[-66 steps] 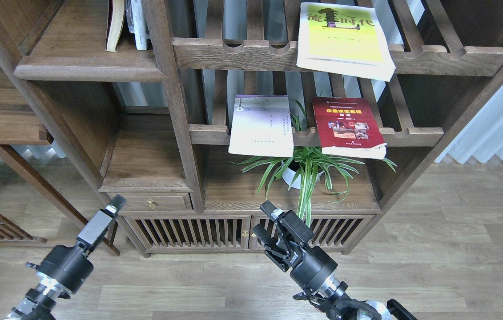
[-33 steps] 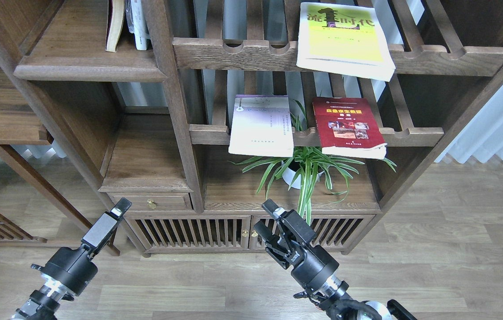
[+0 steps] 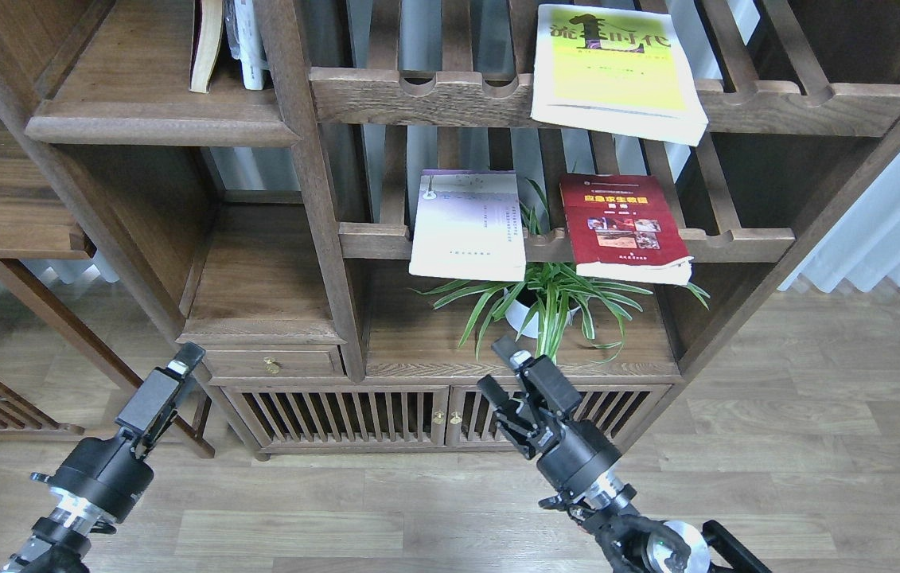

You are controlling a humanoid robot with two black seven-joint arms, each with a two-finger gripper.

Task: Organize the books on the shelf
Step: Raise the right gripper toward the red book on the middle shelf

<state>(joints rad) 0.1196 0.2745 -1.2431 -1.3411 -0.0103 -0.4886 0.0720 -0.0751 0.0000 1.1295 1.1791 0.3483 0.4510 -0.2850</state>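
Note:
Three books lie flat on the slatted racks. The yellow-green book (image 3: 615,72) is on the upper rack. The pale lavender-white book (image 3: 469,225) and the dark red book (image 3: 623,228) rest on the lower rack, with plant leaves between them. The solid shelf (image 3: 155,119) with a moulded front edge is at the upper left and carries a few upright books (image 3: 227,40). My left gripper (image 3: 181,364) is low at the left, seen edge-on, with nothing in it. Low in the middle, my right gripper (image 3: 498,368) is open and empty, far below the books.
A potted spider plant (image 3: 545,306) stands on the cabinet top (image 3: 418,350) under the lower rack. A small drawer with a brass knob (image 3: 271,365) and slatted cabinet doors (image 3: 338,414) are below. A side table (image 3: 4,207) is at the left, and wooden floor lies in front.
My right gripper has shifted right, toward the plant. My left gripper has swung a little to the left. The books have not moved.

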